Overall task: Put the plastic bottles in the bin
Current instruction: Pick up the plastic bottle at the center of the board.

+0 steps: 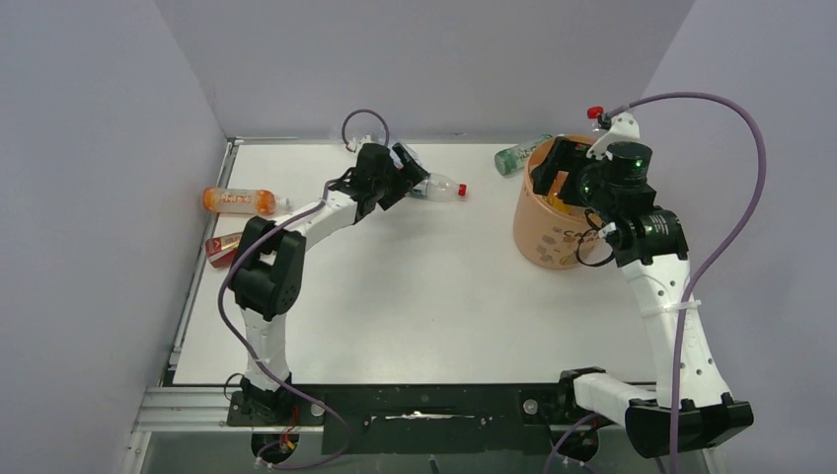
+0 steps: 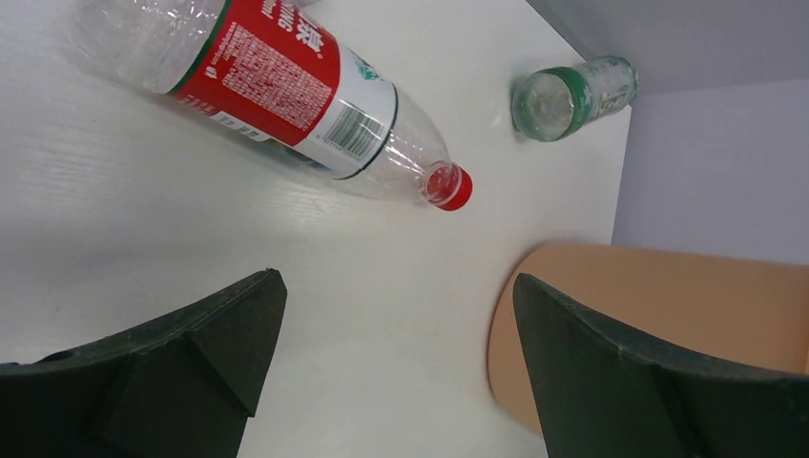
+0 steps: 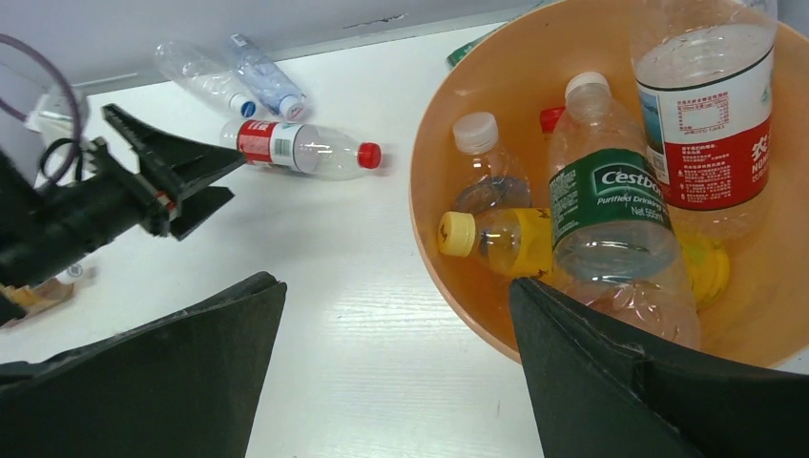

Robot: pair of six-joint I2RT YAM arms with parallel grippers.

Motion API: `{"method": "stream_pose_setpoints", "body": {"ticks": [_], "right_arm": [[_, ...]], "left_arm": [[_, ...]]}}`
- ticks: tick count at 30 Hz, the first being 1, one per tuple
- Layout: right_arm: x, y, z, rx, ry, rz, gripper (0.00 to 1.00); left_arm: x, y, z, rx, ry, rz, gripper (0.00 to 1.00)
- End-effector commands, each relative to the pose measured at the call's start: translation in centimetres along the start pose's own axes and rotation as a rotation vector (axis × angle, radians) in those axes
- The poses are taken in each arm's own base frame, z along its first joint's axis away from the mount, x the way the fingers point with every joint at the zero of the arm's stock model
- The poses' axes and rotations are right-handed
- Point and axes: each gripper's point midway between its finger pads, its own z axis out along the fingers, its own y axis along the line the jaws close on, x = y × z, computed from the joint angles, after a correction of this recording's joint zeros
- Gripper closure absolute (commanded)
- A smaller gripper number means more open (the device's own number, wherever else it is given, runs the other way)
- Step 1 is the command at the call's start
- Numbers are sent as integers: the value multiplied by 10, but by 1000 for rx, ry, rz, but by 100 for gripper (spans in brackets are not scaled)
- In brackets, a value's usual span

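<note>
A clear bottle with a red label and red cap (image 1: pixel 441 188) lies on the table; the left wrist view shows it (image 2: pixel 286 81) just ahead of my open, empty left gripper (image 2: pixel 396 296) (image 1: pixel 413 170). A green bottle (image 1: pixel 517 155) (image 2: pixel 572 95) lies behind the pale-orange bin (image 1: pixel 541 232) (image 3: pixel 515 67). An orange bottle (image 1: pixel 237 200) lies at the far left. My right gripper (image 3: pixel 396 296) (image 1: pixel 563 173) is open and empty over the bin's near rim. Inside lie several bottles: green-labelled (image 3: pixel 606 210), yellow (image 3: pixel 501 239), red-labelled (image 3: pixel 711 124). Two clear blue-labelled bottles (image 3: pixel 238 81) lie by the back wall.
A red packet (image 1: pixel 222 247) lies at the table's left edge beside the left arm. Grey walls close the table at the back and both sides. The right arm's purple cable (image 1: pixel 735 128) loops above the bin.
</note>
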Motion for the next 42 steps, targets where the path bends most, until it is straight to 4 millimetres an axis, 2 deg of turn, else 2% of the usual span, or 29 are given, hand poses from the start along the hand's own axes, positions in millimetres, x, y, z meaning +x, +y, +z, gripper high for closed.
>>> {"method": "stream_pose_setpoints", "body": {"ticks": [1, 6, 9, 18, 23, 31, 33, 42], "right_arm": [[-12, 16, -25, -64, -74, -9, 9], [12, 32, -50, -156, -73, 3, 9], [29, 37, -54, -194, -60, 16, 9], [69, 47, -46, -263, 8, 5, 9], [76, 50, -45, -280, 12, -2, 9], [75, 57, -45, -306, 8, -7, 9], [77, 59, -44, -309, 12, -5, 9], [77, 64, -45, -322, 11, -4, 9]], "left_arm": [[-17, -20, 25, 94, -2, -207, 9], [-19, -11, 43, 87, -15, -270, 9], [-21, -8, 54, 83, -17, -299, 9], [-23, -5, 80, 97, -34, -393, 9], [-12, 11, 96, 53, -13, -437, 9], [6, 42, 103, -34, 6, -449, 9], [9, 48, 103, -42, 8, -454, 13], [15, 70, 109, -62, 14, -472, 44]]}}
